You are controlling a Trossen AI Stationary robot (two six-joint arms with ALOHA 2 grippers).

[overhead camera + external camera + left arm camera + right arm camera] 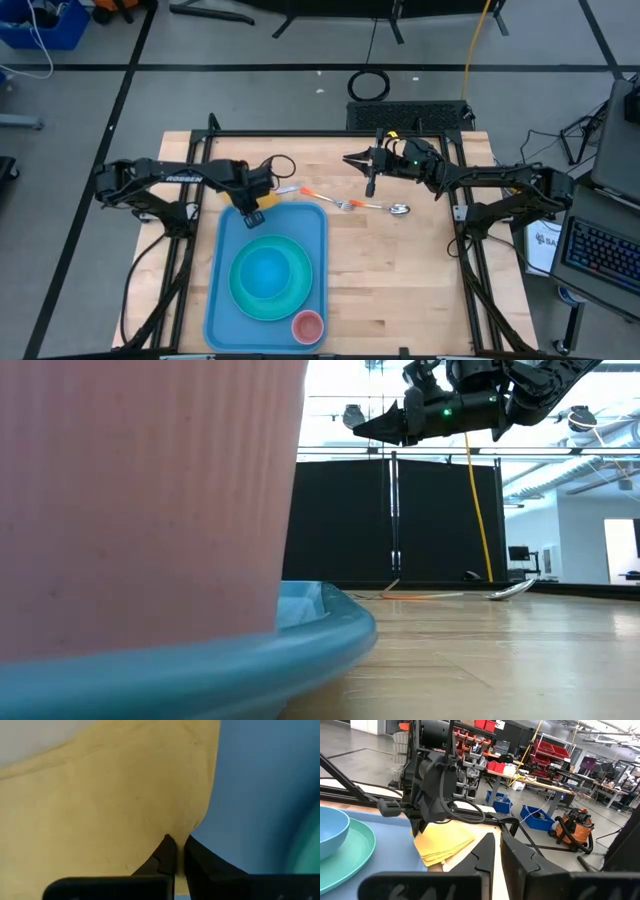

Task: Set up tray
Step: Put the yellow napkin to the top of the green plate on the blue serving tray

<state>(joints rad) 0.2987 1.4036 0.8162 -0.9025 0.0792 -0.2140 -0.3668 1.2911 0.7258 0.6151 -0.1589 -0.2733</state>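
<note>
Low view — pink cup up close, tray mostly hidden.

I'm looking at a big workshop hall. A grey floor is running around the rig, marked with dark tape lines. A blue bin is sitting at one far corner, and a yellow cable is hanging down past a coiled black cable on the floor. Level across the room, a black curtain panel is standing behind, with bright ceiling lights shining above it. Further off, I'm seeing red shelving, workbenches, blue crates and an orange shop vacuum.
</note>
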